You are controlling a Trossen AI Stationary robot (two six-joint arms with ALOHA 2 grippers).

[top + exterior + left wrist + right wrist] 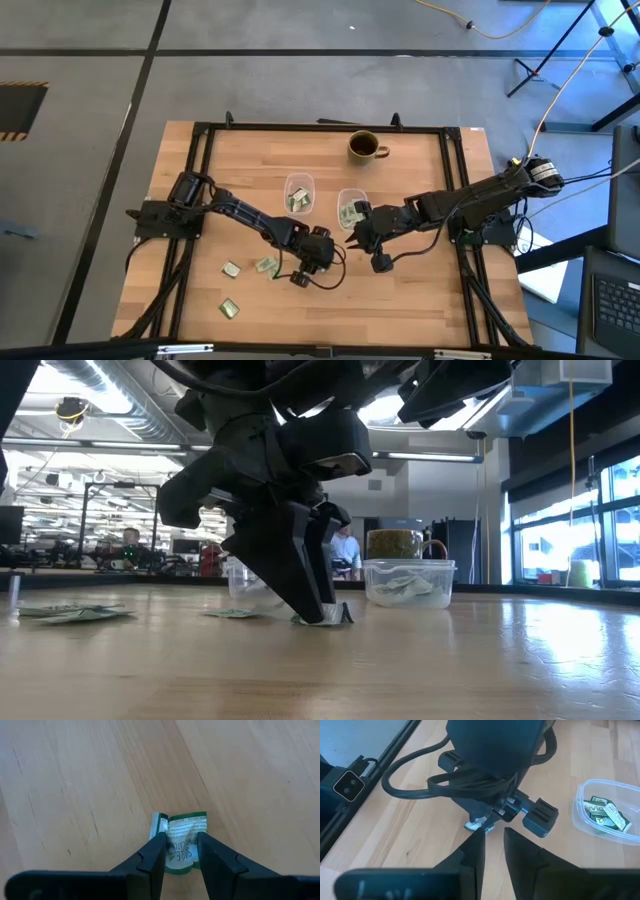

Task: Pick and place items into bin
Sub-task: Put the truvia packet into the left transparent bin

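My left gripper [181, 851] points down at the middle of the table's near half [300, 278] and is shut on a small green-and-white packet [184, 836]. The low view shows the same packet [328, 617] under the fingertips. My right gripper [494, 851] hovers just right of it [352, 240], open and holding nothing. Four more packets lie flat on the wood to the left [231, 269] [265, 265] [229, 309]. Two clear bins [299, 193] [350, 208] hold packets. My left gripper pinches the packet between its two fingers [159, 851], which sit on the packet's two opposite side edges [196, 839]. The fingers come from above, slanting down. The packet is buckled between them, and its lower side rests on the table [342, 618].
A brown mug [363, 146] stands near the table's far edge, behind the bins. In the right wrist view the nearer bin [607, 812] lies beside the left arm's wrist and cables [495, 765]. A black frame [200, 180] runs around the table. People sit in the room beyond.
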